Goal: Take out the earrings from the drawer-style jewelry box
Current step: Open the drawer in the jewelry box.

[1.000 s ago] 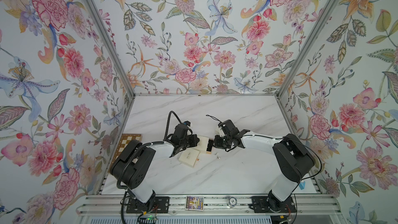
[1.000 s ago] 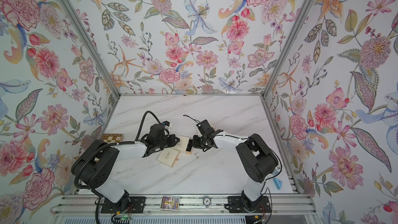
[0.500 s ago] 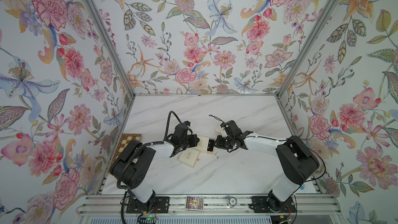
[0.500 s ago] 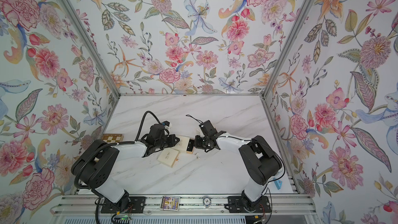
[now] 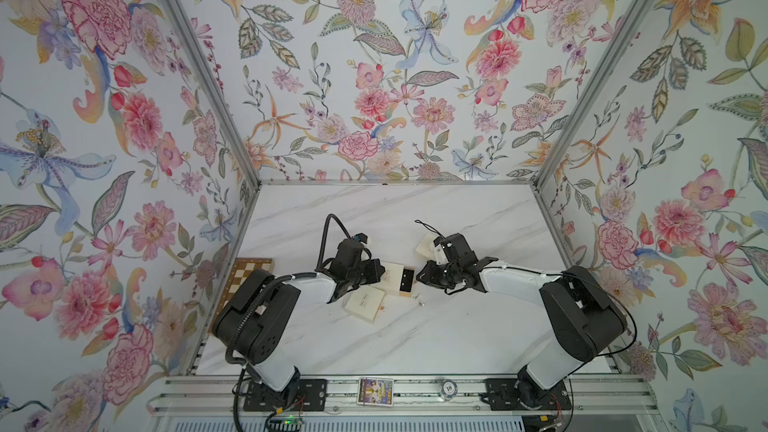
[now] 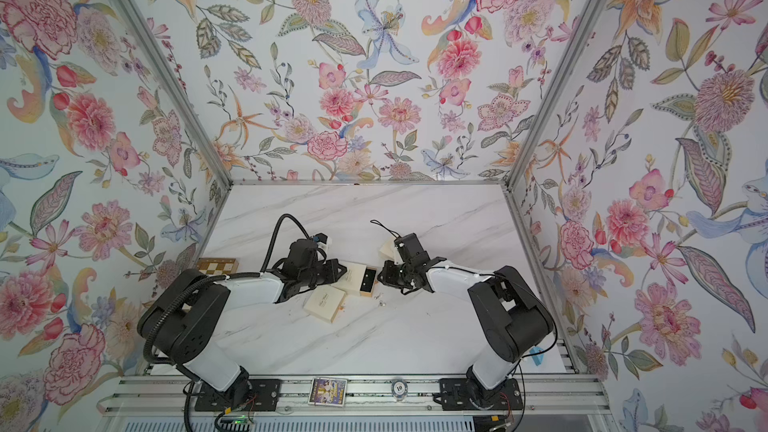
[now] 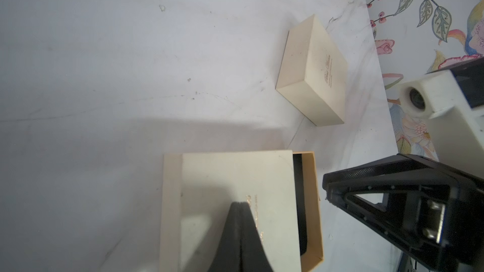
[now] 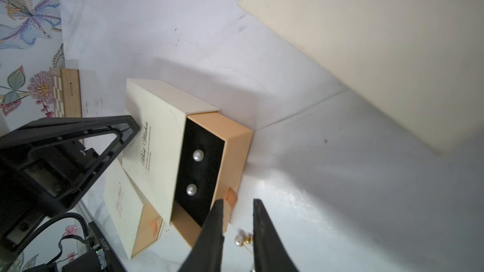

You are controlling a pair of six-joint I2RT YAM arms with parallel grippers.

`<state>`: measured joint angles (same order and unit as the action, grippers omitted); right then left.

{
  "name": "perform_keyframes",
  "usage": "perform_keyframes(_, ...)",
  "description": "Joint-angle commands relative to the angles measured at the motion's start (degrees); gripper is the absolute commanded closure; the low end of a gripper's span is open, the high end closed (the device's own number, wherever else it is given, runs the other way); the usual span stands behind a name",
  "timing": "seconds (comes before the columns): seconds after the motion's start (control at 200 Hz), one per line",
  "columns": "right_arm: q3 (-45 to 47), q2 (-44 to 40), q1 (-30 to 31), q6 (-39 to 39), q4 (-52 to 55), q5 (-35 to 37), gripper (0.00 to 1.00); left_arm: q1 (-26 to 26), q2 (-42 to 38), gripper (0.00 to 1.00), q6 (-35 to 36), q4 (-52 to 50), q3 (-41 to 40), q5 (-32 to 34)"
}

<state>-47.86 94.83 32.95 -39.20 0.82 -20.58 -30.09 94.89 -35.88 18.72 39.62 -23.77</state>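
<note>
Right wrist view: an open box [image 8: 154, 137] is lying on the white marble table [image 8: 340, 179] with its tan drawer [image 8: 235, 147] sticking partway out, and two pearl earrings [image 8: 198, 155] are sitting side by side on the drawer's black pad. The right claw [image 8: 238, 202] is hovering just beside the drawer's front end, near the orange pull tab [image 8: 231, 196] — its jaws are standing narrowly parted and gripping nothing. Loose earrings [image 8: 239, 239] are lying on the table and showing through that gap; in both top views they are glinting on the marble just beside the drawer's corner [image 5: 420, 300]. The left claw [image 7: 239, 204] is fully closed, its tip resting on the box's cream cover. A second box [image 8: 123, 205] is lying against the first, its drawer barely showing — a third box [image 7: 314, 74] is lying well apart. A chessboard [image 5: 245, 280] is lying at the table's edge.
</note>
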Motion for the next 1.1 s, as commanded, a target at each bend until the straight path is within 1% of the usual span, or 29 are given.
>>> perform_keyframes(0.0, 0.6, 0.0, 0.0, -1.0, -1.6, -1.4, 0.79, -0.5, 1.2, 1.0, -0.1, -2.9, -1.4, 0.7)
perform_keyframes(0.285, 0.6, 1.8, 0.7, -1.3, -1.9, -1.8, 0.82, -0.5, 1.1, 1.0, -0.1, -2.9, -1.5, 0.8)
perform_keyframes(0.791, 0.3, 3.3, 1.2, -1.7, -2.7, -2.1, 0.82, -0.5, 1.1, 1.0, -0.1, -2.8, -1.6, 0.7)
perform_keyframes(1.096, 0.6, 3.3, 1.2, -1.7, -3.3, -2.3, 0.88, -0.5, 1.0, 1.0, -0.2, -2.8, -1.7, 0.8)
